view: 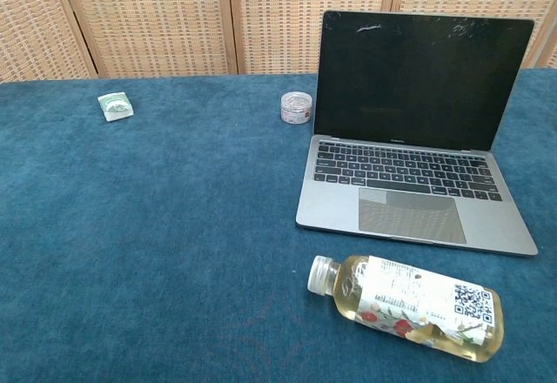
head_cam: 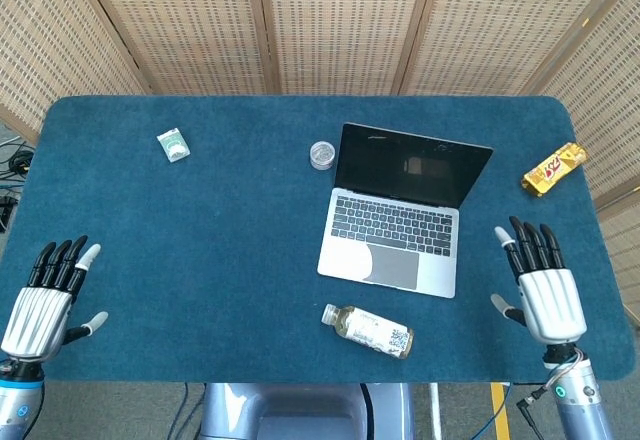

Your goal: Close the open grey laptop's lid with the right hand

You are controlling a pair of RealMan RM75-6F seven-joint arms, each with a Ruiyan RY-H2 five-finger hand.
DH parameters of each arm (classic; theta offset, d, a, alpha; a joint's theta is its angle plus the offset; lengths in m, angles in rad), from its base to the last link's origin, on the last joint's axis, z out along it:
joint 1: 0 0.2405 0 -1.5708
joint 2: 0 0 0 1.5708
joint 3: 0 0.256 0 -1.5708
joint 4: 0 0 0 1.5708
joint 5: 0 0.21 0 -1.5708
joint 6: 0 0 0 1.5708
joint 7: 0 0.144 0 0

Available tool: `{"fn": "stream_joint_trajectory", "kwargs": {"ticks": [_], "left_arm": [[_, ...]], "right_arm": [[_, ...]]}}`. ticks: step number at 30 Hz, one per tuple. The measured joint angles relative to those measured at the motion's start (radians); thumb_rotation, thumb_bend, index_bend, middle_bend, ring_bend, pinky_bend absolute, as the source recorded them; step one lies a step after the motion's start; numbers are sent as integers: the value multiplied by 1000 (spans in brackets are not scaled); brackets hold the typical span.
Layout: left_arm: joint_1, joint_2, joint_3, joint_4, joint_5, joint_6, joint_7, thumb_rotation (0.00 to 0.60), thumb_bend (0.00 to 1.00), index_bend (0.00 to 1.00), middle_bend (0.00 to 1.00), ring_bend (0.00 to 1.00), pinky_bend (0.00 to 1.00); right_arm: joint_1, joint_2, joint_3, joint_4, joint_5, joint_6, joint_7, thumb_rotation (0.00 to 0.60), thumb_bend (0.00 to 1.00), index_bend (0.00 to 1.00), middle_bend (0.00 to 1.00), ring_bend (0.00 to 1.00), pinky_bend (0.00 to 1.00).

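We saw the open grey metal laptop [head_cam: 400, 215] mid-table, right of centre. Our right hand [head_cam: 543, 288] hovered empty, fingers spread. The stiff, hinged lid [view: 424, 80] probably wanted pushing at its top edge.

We see bottle [head_cam: 367, 330] lying on its side | small jar [head_cam: 322, 154] | green packet [head_cam: 173, 145] | gold snack bar [head_cam: 554, 169] | blue table [head_cam: 200, 260]
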Motion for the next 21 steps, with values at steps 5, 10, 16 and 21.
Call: {"fn": "stream_joint_trajectory", "kwargs": {"ticks": [5,10,16,21], "left_arm": [[-4,-2,-7,7,-17,-10,-11,600,0,0,0,0,0],[-10,-5,-10,14,-28,-26,-15,600,0,0,0,0,0],[-16,-8,-15,20,-41,-36,-24,600,0,0,0,0,0],[-22,-15,-20,35,-44,-38,-38,600,0,0,0,0,0]], "right_arm": [[56,13,66,-100,46,-43,-115,600,52,46,0,0,0],[143,14,147,-182,151,-125,-243,600,85,46,0,0,0],[261,-3,234,-230,330,-227,-374,600,536,46,0,0,0],[379,-37,291,-230,471,-291,-484,600,832,54,0,0,0]]}}
